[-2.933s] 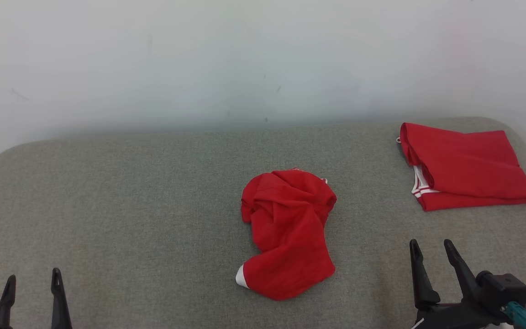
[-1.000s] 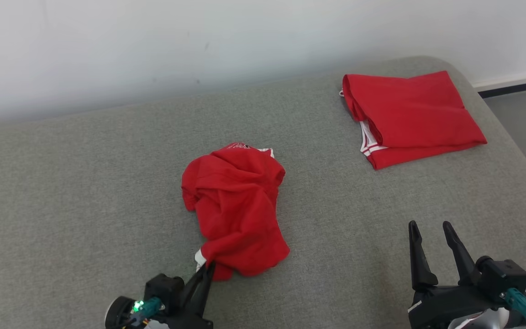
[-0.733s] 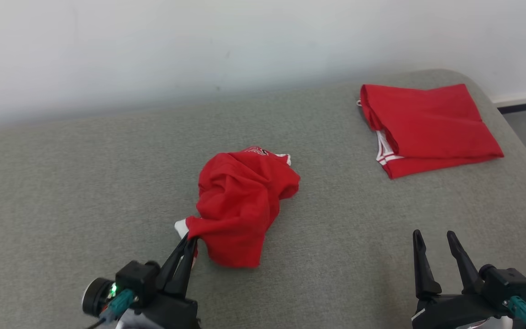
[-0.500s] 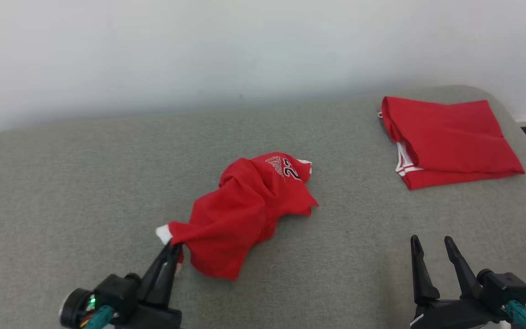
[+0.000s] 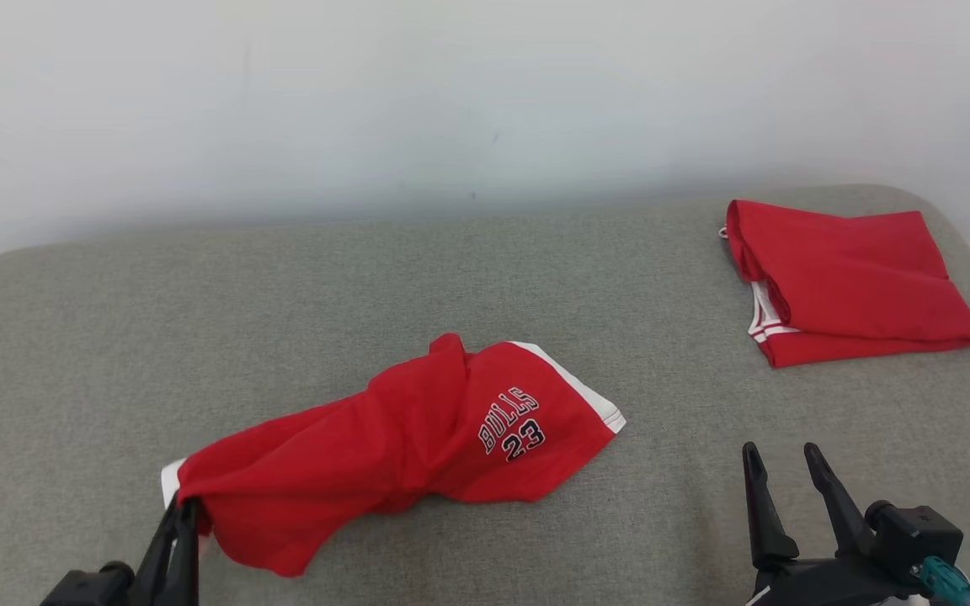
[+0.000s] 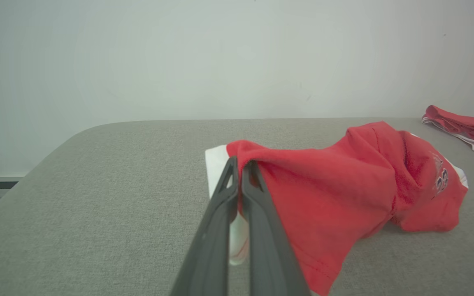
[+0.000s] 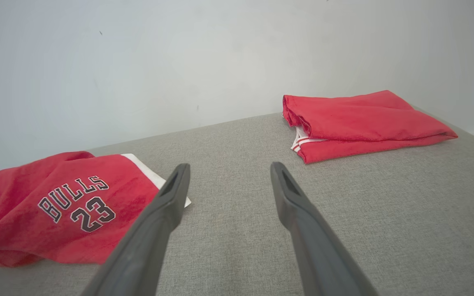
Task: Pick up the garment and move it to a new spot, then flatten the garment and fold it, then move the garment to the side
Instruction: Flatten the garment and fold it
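Our left gripper (image 5: 184,507), low at the head view's left edge, is pinched shut on a white-trimmed corner of the red Bulls 23 garment (image 5: 418,438), which sprawls on the grey cushion (image 5: 535,269); our right gripper (image 5: 780,450) stands wide, empty. Left wrist view: cloth drapes soft, light. Right wrist view: it points level to the right of the free white hem (image 7: 146,168), our likeliest second hold.

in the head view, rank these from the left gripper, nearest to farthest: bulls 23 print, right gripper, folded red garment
1. BULLS 23 print, on the garment the left gripper holds.
2. Right gripper, lower right.
3. Folded red garment, far right corner.
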Controlling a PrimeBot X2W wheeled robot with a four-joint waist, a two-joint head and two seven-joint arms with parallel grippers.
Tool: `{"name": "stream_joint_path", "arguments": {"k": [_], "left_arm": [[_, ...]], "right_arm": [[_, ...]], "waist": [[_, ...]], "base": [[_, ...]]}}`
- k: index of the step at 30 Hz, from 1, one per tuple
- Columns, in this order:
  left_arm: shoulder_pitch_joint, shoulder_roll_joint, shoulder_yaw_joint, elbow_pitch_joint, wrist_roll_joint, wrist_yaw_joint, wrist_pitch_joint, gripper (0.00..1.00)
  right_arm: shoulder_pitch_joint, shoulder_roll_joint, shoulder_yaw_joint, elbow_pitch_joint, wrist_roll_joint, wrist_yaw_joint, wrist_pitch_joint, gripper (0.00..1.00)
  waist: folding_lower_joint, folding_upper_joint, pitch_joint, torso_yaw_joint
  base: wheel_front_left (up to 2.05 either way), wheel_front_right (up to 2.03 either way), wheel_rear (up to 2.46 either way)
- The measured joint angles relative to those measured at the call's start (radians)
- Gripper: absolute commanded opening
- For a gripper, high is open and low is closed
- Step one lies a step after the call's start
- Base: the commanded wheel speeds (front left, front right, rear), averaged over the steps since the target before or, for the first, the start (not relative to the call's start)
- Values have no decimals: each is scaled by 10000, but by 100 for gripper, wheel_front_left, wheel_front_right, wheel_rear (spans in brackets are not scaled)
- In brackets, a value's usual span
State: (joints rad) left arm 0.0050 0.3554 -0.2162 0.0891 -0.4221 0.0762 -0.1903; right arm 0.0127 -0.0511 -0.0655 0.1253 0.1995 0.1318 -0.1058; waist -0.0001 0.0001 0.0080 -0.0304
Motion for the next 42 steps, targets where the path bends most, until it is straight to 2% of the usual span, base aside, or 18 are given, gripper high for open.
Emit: {"name": "stream_joint_path", "arguments": {"k": [5,6,7,8,13,16,21,27,35,42], "left_arm": [[58,-81,186,794,-75,102,-297,0],[33,-113,240,930,-79,182,-353,15],[-24,-117,236,1045,-50,242,-382,15],[-85,-128,268,1062,19,293,-431,100],[-386,-247,617,431,523,798,-656,100],[-518,-322,462,-92,757,784,-692,100],[-1022,-878,-786,-424,899,79,-552,100],[-1906,-1779,-2347,719,1087,-945,-180,100],[-2808,-2247,-3118,2836,1264,-1396,-79,100],[-3598,-2324,-3432,4830,1423,-1601,-115,100]], "right_arm": [[-5,-2,-35,-38,-10,0,54,100],[-5,2,-48,-46,-21,0,59,100],[-5,2,-59,-56,-21,0,61,100],[-4,0,-81,-69,-21,0,61,100],[1,0,-176,-104,-21,0,59,100],[-15,0,-186,-105,-19,0,54,100],[-122,0,-42,-77,12,0,2,100],[-360,2,13,-6,29,0,-59,100],[-554,-4,-27,81,102,0,-215,100],[-748,-4,-15,293,286,0,-462,100]], "waist": [[1,0,47,-200],[0,0,56,-219],[0,0,65,-228],[0,0,77,-230],[1,0,116,-145],[1,-1,167,-107],[2,0,294,-195],[2,0,488,-606],[2,0,841,-1347],[3,0,1288,-2060]], "base": [[0,0,0],[0,0,0],[0,0,0],[0,0,0],[0,0,0],[0,0,0],[0,0,0],[0,0,0],[0,0,0],[0,0,0]]}}
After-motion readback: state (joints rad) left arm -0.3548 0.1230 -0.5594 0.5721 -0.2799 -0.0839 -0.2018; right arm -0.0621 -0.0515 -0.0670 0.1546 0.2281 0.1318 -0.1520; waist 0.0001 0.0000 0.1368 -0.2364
